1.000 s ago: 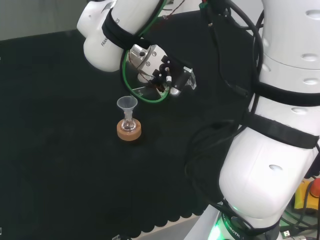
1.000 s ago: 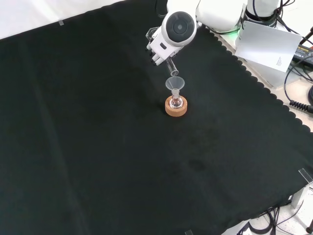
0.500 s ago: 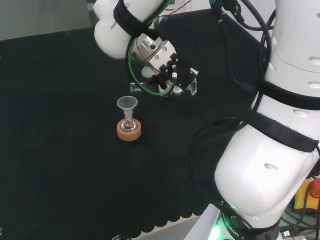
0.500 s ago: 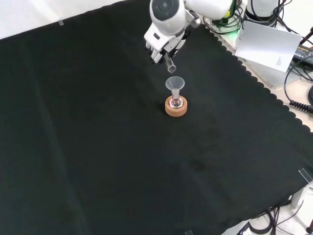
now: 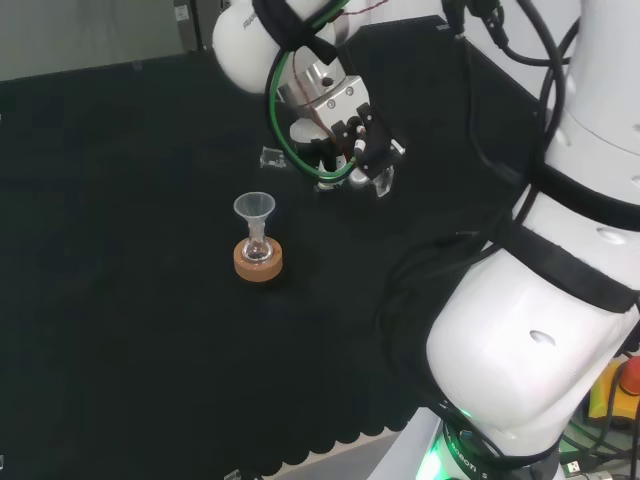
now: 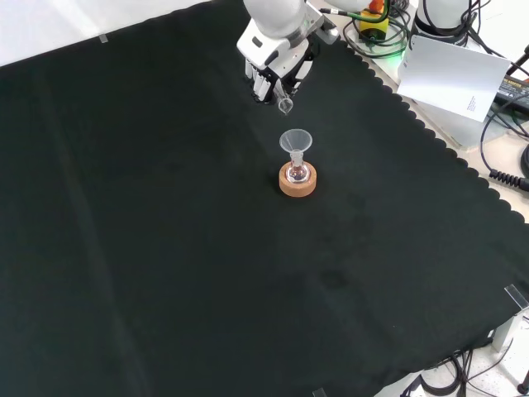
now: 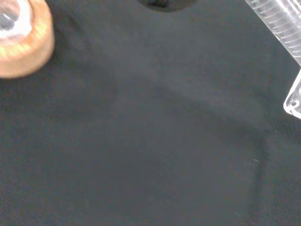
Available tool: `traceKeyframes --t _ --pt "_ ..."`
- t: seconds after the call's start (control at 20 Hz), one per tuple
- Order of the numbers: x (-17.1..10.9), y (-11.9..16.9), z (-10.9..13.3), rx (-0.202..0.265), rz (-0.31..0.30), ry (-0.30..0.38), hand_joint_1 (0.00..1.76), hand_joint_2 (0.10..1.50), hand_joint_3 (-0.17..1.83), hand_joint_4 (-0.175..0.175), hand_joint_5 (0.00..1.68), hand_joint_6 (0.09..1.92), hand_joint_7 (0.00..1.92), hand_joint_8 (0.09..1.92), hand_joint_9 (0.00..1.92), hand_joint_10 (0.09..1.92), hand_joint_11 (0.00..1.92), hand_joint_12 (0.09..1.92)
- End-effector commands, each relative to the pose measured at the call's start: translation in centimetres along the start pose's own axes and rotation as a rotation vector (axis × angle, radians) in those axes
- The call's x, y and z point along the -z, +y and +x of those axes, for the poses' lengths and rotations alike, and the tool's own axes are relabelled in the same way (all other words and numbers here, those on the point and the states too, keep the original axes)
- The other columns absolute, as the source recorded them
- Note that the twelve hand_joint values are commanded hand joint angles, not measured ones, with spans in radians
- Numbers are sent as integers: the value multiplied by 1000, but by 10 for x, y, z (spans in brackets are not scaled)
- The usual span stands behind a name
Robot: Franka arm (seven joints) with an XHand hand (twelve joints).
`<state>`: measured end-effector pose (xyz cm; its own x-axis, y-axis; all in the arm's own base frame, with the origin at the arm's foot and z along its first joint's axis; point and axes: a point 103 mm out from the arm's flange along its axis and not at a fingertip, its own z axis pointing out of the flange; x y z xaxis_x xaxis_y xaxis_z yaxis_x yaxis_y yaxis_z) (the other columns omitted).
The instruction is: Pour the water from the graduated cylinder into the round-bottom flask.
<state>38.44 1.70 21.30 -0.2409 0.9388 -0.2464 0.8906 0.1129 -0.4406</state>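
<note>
A small round-bottom flask [image 5: 258, 250] stands on a cork ring [image 5: 259, 266] with a clear funnel [image 5: 254, 207] in its neck. The front view shows the same funnel [image 6: 296, 140], flask [image 6: 297, 173] and ring [image 6: 297, 185]. My hand [image 5: 345, 140] hangs above and to the right of the funnel in the head view, fingers curled round the clear graduated cylinder [image 5: 383, 181], which lies tilted. In the front view the hand [image 6: 273, 70] is beyond the funnel, and the cylinder's end [image 6: 285, 104] is clear of the funnel's rim. The wrist view shows the cylinder [image 7: 280, 23] and the ring [image 7: 21, 47].
Black cloth [image 6: 165, 248] covers the bench around the flask. The scalloped cloth edge [image 6: 430, 132] runs along the right of the front view, with a white sheet [image 6: 455, 74] and cables beyond it. The arm's white links [image 5: 560, 300] stand at the head view's right.
The hand has turned with the cylinder, hardly shifting from its place. The flask and funnel have stayed put.
</note>
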Motion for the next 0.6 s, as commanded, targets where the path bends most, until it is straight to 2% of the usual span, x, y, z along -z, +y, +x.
traceKeyframes --t 0.05,0.3,0.6 --pt "2 0 -12 72 -176 221 1257 1122 1 -175 954 1035 982 1028 1369 87 1126 829" --pt "1 3 -14 73 -259 252 1257 1122 1 -175 952 1037 980 1030 1367 87 1122 829" --pt "0 9 -15 68 -355 347 1257 1123 1 -175 951 1039 979 1033 1368 87 1121 831"
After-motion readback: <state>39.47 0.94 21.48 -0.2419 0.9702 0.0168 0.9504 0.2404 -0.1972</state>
